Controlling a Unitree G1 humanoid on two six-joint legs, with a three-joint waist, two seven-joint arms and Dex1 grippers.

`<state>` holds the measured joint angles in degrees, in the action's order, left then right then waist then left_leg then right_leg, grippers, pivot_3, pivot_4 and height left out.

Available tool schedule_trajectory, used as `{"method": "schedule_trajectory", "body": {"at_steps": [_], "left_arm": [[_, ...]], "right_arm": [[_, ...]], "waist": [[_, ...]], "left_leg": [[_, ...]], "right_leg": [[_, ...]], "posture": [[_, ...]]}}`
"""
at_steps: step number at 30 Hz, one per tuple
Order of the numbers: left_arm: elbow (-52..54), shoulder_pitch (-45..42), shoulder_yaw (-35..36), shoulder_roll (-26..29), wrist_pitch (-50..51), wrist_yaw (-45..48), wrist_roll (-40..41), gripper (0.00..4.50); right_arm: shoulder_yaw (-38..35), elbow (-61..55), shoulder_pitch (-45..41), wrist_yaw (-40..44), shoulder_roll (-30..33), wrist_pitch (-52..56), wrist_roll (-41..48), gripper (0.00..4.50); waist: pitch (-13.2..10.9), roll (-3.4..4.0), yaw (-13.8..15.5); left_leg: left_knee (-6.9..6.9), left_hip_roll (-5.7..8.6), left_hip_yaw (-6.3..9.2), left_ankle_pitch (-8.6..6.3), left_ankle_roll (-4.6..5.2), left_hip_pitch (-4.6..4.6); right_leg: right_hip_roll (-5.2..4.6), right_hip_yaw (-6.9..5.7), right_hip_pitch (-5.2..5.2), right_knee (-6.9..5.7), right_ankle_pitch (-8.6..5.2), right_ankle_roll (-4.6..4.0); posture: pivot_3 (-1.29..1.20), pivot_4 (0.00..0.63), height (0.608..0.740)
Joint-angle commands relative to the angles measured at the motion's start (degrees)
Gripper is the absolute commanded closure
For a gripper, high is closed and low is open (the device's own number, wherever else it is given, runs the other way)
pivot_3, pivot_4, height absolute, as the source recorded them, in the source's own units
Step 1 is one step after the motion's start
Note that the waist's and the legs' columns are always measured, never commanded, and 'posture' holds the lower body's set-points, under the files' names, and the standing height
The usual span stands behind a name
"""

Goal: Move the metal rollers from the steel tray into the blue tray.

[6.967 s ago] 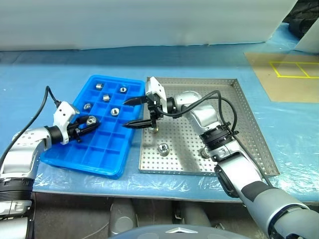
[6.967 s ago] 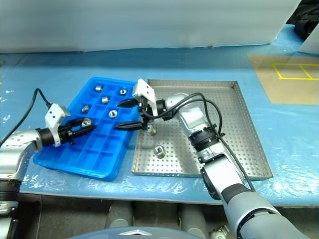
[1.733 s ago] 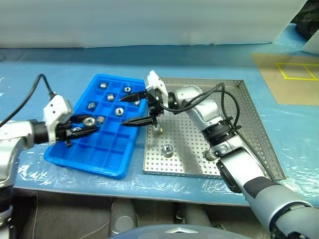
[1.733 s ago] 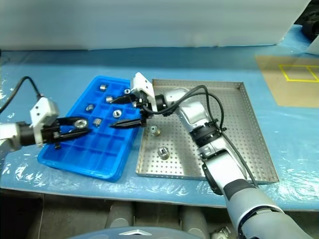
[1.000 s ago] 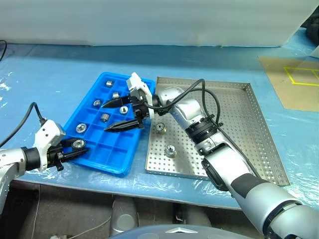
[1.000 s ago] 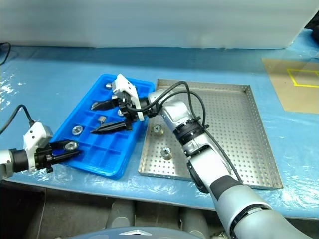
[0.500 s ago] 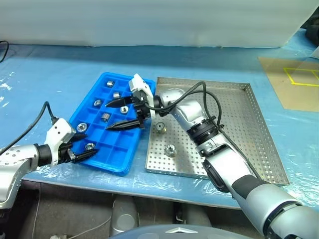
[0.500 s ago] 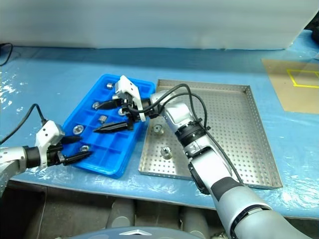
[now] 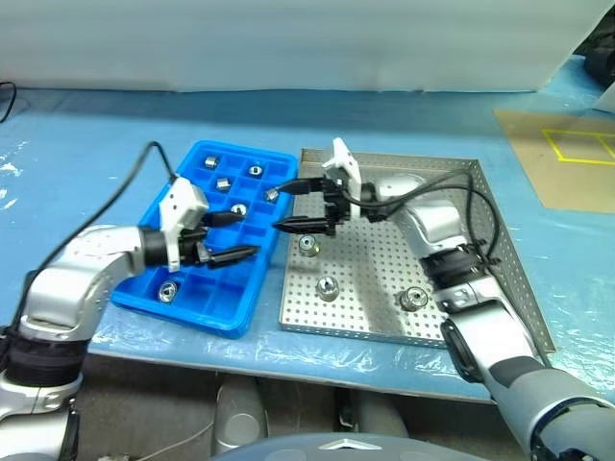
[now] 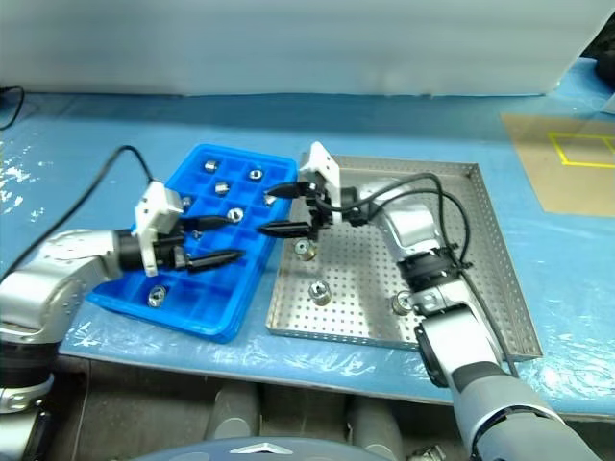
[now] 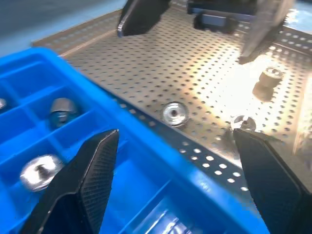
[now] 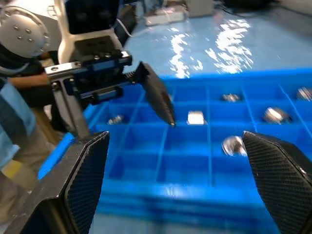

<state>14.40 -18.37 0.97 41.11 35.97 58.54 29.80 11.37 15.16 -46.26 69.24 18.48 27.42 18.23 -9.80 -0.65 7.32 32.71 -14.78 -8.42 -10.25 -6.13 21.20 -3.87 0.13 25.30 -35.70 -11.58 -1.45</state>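
Left claw: the left claw [image 9: 233, 237] hovers over the blue tray, its two black tapered fingers spread apart with nothing between them
Right claw: the right claw [image 9: 290, 206] hangs above the seam where the two trays meet, fingers wide apart and empty, tips pointing toward the blue tray
Materials: claw fingers are matte black and wedge-shaped; white blocky housings sit behind them with black cables looping off
Blue tray: the blue tray [image 9: 223, 309] is glossy plastic, rectangular, split by thin walls into square compartments
Steel tray: the steel tray [image 9: 485, 254] is dull grey metal, square, with a floor of small holes and low raised rims, lying just beside the blue tray
Metal rollers: the metal rollers [image 9: 328, 287] are small shiny silver cylinders with a centre hole; three stand apart on the steel tray, several sit one per compartment in the blue tray
Change: a second ago the left claw was pinched on a roller at the near corner of the blue tray; now it is open and further in, and a roller [image 9: 169, 290] lies in a near compartment
Surface: the surface [image 9: 86, 144] is covered in crinkled blue plastic sheeting
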Motion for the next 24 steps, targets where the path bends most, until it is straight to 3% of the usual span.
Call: {"method": "schedule_trajectory", "body": {"at_steps": [1,6,14,24], "left_arm": [[-3.4,-2.0,-3.1,-0.3,-3.6,2.7,-2.2,0.51],[-11.0,-4.5,-6.2,-0.5,-8.3,6.0,-5.6,0.51],[-9.4,-3.9,-5.6,-0.4,-7.8,6.8,-5.4,0.51],[-6.3,-1.3,-4.1,-0.2,-6.6,5.2,-4.9,0.51]], "right_arm": [[-0.7,-6.0,2.7,-1.2,2.3,1.2,0.4,0.0],[1.5,-7.6,8.0,-3.7,3.4,1.0,-1.5,0.0],[2.9,-2.3,7.8,-4.8,0.5,0.3,-2.5,0.0],[3.2,11.2,4.2,-8.2,-2.9,-9.3,-8.1,0.0]], "waist": [[0.0,0.0,-0.6],[0.0,0.0,-2.4],[0.0,0.0,-3.3],[0.0,0.01,-3.3]], "left_leg": [[0.0,0.0,0.0,0.0,0.0,0.0],[-0.01,0.0,-0.02,0.01,0.0,-0.1],[0.01,0.0,-0.02,0.01,0.01,-0.13],[0.01,0.0,-0.02,0.02,0.01,-0.12]], "right_leg": [[0.01,0.0,0.0,0.0,0.0,0.0],[0.07,0.02,-0.02,-0.02,0.0,0.0],[0.06,0.02,-0.04,-0.02,0.0,-0.01],[0.03,0.01,-0.04,-0.03,0.0,-0.02]], "posture": [[0.03,0.15,0.74],[-0.02,0.15,0.74],[0.01,0.15,0.74],[0.05,0.15,0.74]]}}
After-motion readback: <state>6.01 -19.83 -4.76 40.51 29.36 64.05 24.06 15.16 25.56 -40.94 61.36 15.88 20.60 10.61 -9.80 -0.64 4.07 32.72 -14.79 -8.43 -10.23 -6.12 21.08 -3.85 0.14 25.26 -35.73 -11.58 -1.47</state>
